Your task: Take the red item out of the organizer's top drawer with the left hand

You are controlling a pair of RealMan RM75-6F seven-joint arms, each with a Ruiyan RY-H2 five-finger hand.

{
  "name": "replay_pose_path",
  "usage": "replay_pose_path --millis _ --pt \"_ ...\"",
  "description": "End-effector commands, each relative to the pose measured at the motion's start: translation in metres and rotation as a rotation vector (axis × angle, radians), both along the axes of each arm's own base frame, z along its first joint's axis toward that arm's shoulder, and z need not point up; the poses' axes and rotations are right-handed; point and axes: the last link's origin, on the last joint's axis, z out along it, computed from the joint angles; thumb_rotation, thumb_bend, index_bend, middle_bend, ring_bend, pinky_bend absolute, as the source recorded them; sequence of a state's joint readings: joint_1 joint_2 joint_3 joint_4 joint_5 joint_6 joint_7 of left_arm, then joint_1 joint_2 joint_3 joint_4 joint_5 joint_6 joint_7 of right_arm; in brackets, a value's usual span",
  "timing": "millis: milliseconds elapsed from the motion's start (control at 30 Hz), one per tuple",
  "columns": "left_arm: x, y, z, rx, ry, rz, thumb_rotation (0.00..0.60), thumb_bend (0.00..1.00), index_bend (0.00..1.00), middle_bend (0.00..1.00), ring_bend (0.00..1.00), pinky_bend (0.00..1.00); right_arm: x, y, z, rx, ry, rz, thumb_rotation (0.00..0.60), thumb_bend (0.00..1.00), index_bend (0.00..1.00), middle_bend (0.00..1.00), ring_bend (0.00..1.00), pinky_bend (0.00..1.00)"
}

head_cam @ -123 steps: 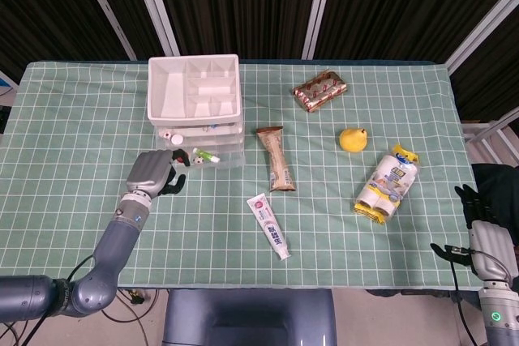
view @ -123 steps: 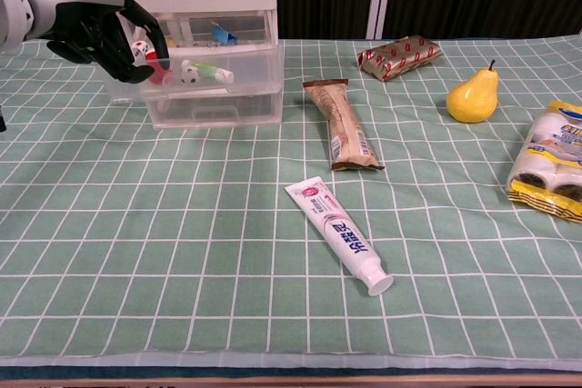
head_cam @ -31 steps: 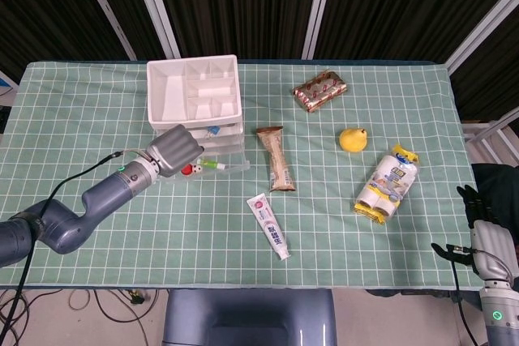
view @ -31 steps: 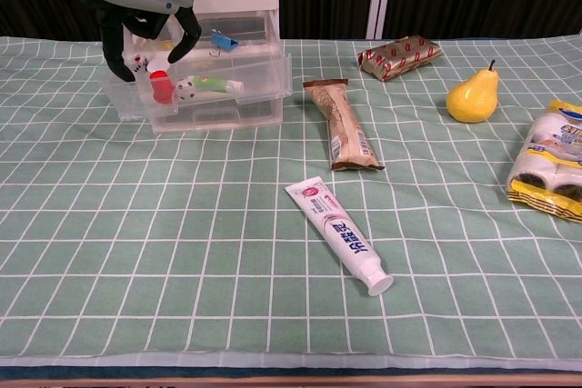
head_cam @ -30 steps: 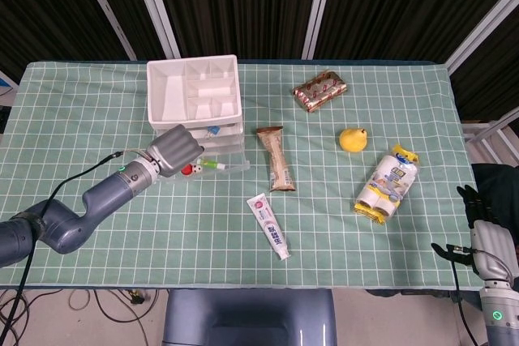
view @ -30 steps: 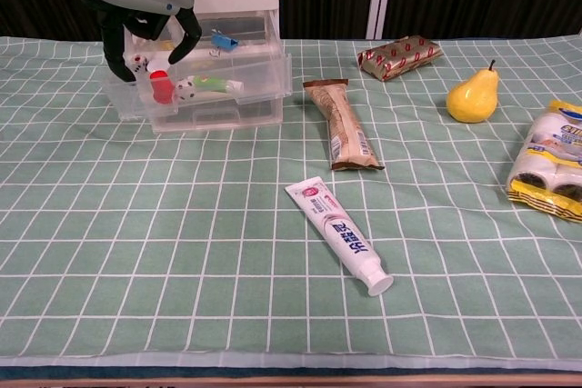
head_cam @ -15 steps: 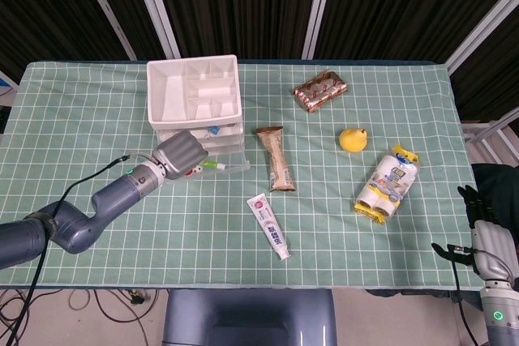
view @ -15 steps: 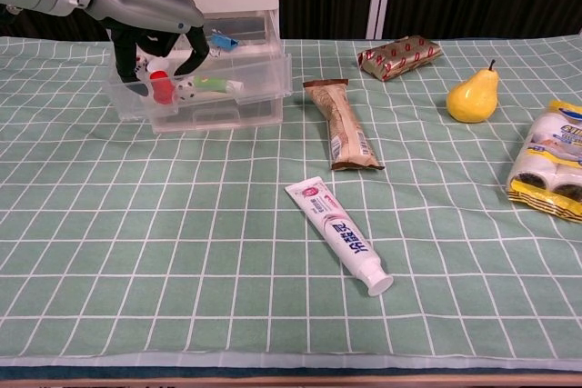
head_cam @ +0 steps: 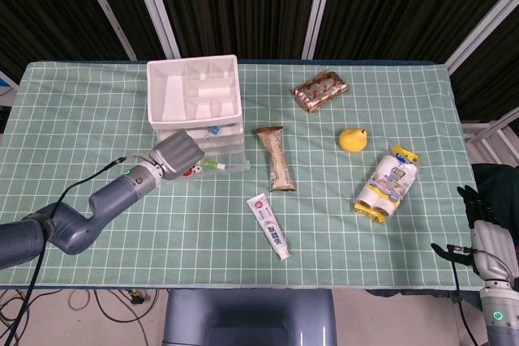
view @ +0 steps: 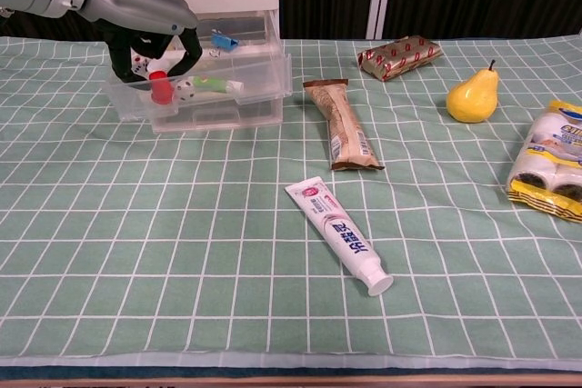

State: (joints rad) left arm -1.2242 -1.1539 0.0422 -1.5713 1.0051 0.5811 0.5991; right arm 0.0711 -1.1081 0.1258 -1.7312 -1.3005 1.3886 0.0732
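Chest view: left robot hand (view: 145, 8) palm-down over open drawer (view: 200, 88), fingers straddling red item (view: 161, 86), grasp unclear.

- The organizer (view: 227, 6) was a white and clear plastic drawer unit at the far left of the table, its top an open tray of compartments.
- Its top drawer (view: 227, 93) stood pulled out toward the near side, holding a few small things.
- The red item (view: 161, 86) (small, with what looked like a red cap) sat upright at the drawer's left end.
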Motion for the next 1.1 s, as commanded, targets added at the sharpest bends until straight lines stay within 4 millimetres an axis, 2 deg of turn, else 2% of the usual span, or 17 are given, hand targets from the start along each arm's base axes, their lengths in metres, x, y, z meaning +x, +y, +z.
replay_pose_path --millis 33,300,567,700,833,933,1100 --pt "0.000 0.000 0.001 0.005 -0.004 -0.002 0.600 0.36 0.58 1.00 1.00 1.00 0.000 0.000 0.000 0.000 -0.001 0.000 0.600 0.06 0.00 0.00 0.00 0.23" --pt "0.007 0.003 0.009 0.032 -0.038 -0.009 0.600 0.36 0.59 1.00 1.00 1.00 0.000 0.000 0.000 -0.001 -0.003 0.000 0.600 0.06 0.00 0.00 0.00 0.23" --pt "0.035 0.001 0.036 0.081 -0.141 -0.043 0.600 0.36 0.59 1.00 1.00 1.00 0.000 0.000 0.000 0.002 -0.005 0.000 0.600 0.06 0.00 0.00 0.00 0.23" --pt "0.046 -0.017 0.055 0.090 -0.164 -0.084 0.600 0.36 0.59 1.00 1.00 1.00 0.000 -0.001 -0.001 0.002 -0.003 0.002 0.600 0.06 0.00 0.00 0.00 0.23" --pt "0.041 -0.045 0.075 0.100 -0.213 -0.080 0.600 0.36 0.59 1.00 1.00 1.00 0.000 0.000 -0.001 0.003 -0.005 0.002 0.600 0.06 0.00 0.00 0.00 0.23" --pt "0.028 -0.066 0.086 0.097 -0.229 -0.049 0.600 0.36 0.59 1.00 1.00 1.00 0.001 0.000 -0.001 0.006 -0.005 0.005 0.600 0.06 0.00 0.00 0.00 0.23" --pt "-0.013 -0.109 0.089 0.071 -0.198 -0.003 0.600 0.36 0.58 1.00 1.00 1.00 0.002 0.001 -0.002 0.009 -0.001 0.011 0.600 0.06 0.00 0.00 0.00 0.23"
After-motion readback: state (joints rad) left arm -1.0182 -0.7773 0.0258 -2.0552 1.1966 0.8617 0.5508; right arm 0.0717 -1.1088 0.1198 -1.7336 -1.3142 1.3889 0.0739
